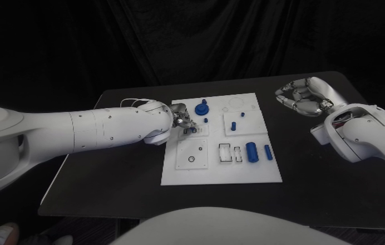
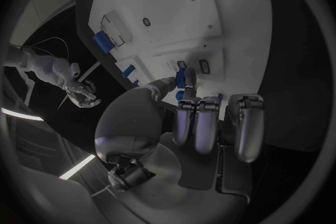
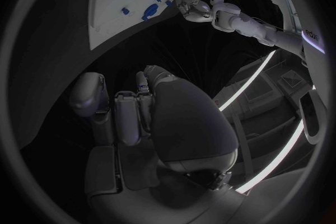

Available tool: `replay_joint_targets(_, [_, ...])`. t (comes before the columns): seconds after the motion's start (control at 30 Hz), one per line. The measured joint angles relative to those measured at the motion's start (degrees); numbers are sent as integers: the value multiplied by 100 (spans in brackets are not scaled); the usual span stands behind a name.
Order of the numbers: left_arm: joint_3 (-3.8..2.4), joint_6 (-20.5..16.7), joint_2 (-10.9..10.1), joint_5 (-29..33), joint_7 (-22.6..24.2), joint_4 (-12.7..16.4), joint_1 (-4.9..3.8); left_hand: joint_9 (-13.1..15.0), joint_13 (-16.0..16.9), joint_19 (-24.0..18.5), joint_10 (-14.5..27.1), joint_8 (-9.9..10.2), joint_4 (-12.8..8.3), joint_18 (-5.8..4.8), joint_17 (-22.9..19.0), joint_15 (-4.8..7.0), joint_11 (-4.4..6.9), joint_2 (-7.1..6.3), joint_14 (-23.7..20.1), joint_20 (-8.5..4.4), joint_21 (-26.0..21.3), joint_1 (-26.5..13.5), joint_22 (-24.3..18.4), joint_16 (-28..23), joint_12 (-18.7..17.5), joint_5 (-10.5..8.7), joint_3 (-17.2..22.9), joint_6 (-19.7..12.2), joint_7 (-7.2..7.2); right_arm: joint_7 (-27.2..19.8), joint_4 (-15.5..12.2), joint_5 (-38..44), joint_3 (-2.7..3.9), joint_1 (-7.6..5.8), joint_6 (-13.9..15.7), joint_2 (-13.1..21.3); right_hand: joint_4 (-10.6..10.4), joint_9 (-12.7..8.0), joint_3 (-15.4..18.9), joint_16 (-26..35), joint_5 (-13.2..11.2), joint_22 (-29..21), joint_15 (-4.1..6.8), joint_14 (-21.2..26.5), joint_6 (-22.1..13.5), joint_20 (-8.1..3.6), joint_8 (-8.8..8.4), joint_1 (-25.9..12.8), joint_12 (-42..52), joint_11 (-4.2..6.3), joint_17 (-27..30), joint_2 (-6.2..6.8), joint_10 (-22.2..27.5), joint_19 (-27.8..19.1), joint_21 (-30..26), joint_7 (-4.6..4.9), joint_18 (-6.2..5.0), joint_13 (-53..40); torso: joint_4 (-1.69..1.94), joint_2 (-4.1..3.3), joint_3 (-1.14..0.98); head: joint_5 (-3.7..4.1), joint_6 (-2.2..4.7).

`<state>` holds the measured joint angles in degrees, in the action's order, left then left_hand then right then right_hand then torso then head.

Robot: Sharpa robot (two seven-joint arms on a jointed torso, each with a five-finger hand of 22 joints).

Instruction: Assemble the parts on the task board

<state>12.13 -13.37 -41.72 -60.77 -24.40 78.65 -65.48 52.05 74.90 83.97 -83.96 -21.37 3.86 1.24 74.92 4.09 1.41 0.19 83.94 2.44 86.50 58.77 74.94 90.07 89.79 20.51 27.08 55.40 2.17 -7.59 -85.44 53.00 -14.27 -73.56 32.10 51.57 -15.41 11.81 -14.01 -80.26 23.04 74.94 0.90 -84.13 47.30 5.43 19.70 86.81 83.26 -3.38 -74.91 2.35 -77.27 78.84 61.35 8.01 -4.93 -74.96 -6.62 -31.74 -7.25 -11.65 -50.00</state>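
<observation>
The white task board [image 1: 181,170] lies mid-table. My left hand [image 1: 179,119] hovers over its left edge; in the left wrist view the thumb and a finger pinch a small blue part [image 2: 184,78] just above two small rectangular sockets [image 2: 193,65] in the board [image 2: 182,5]. More blue parts sit on the board: a round gear [image 1: 202,109], a short peg [image 1: 233,126], and a thick cylinder [image 1: 251,151] beside a thinner piece [image 1: 268,153]. My right hand [image 1: 305,97] is off the board to the right, above the table, fingers curled in around nothing [image 3: 133,115].
The black table [image 1: 104,184] has bare room left and right of the board. The board's lower left carries a square plate with round holes [image 1: 192,155] and a pale slot block [image 1: 226,153]. Dark curtains hang behind the table.
</observation>
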Motion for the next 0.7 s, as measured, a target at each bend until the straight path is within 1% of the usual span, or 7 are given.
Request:
replay_joint_targets(0.17, [0, 0, 25, 7, 3, -37, 22, 10, 5, 0, 0, 30, 28, 0, 0, 0, 0, 16, 0, 0, -29, -16, 0, 0, 0, -127, -28, 39, 0, 9, 0, 0, 0, 0, -4, 0, 0, 0, 0, 0, 0, 0, 0, 0, 0, 0, 0, 0, 0, 0, 0, 0, 0, 0, 0, 0, 0, 0, 4, 0, -2, 1, 0])
replay_joint_targets(0.3, [0, 8, 39, 9, 3, -55, 46, 11, 5, 0, 0, 30, 44, 0, 0, 0, 0, 23, 0, 0, -29, -22, -1, 0, 0, -127, -13, 39, 0, 23, 1, 0, 0, 0, -10, 1, 0, 0, 0, 0, 0, -1, 0, 0, 0, 0, 22, 0, 0, 0, 0, 0, 0, 0, 0, 0, 0, 0, 4, -1, -1, -3, 0])
replay_joint_targets(0.37, [-1, 8, 40, 9, 3, -58, 48, 26, 4, 0, 0, 53, 44, 0, 0, 0, 0, 22, 0, 0, -29, -22, -1, 0, 0, -163, -12, 39, 0, 27, 1, 0, 0, 0, -13, 4, 0, 0, 0, 0, 0, -1, 0, 0, 0, 0, 27, 0, 0, 0, 0, 0, 0, 0, 0, 0, -1, 0, 4, -1, -1, -6, 0])
replay_joint_targets(0.6, [-13, 13, 41, 10, 8, -71, 61, 28, 4, 0, 0, 53, 59, 0, 0, 0, -1, 22, 0, 0, -29, -22, -1, 0, 0, -164, -28, 39, 0, 44, 2, 0, 0, 0, -21, 7, 0, 0, 0, 0, 0, -1, 0, 0, 0, 0, 27, 0, 0, 0, 0, 0, 0, 0, -21, 0, -1, 0, 2, -3, 1, -18, 0])
replay_joint_targets(0.63, [-14, 14, 41, 10, 8, -72, 62, 28, 4, -1, 0, 54, 59, 0, -1, 0, -1, 22, 0, -1, -52, -22, -1, 0, 0, -187, -28, 39, 0, 46, 2, 0, 0, 0, -22, 7, 0, 0, 0, 0, 0, -1, 0, 0, 0, 0, 27, 0, 0, 0, 0, 0, 0, 0, -21, 0, 0, 0, 1, -3, 1, -19, 0])
replay_joint_targets(0.7, [-16, 18, 46, 10, 9, -76, 63, 29, 4, -21, 0, 89, 60, 0, -1, 0, -1, 23, 0, -20, -52, -23, -1, 0, 0, -191, -28, 40, 0, 49, 4, 0, 0, 0, -24, 7, 0, 0, 0, 0, 0, -2, 0, 0, 0, 0, 27, 0, 0, 0, 0, 0, 0, 0, -21, 0, -1, 0, 0, -3, 1, -19, 0])
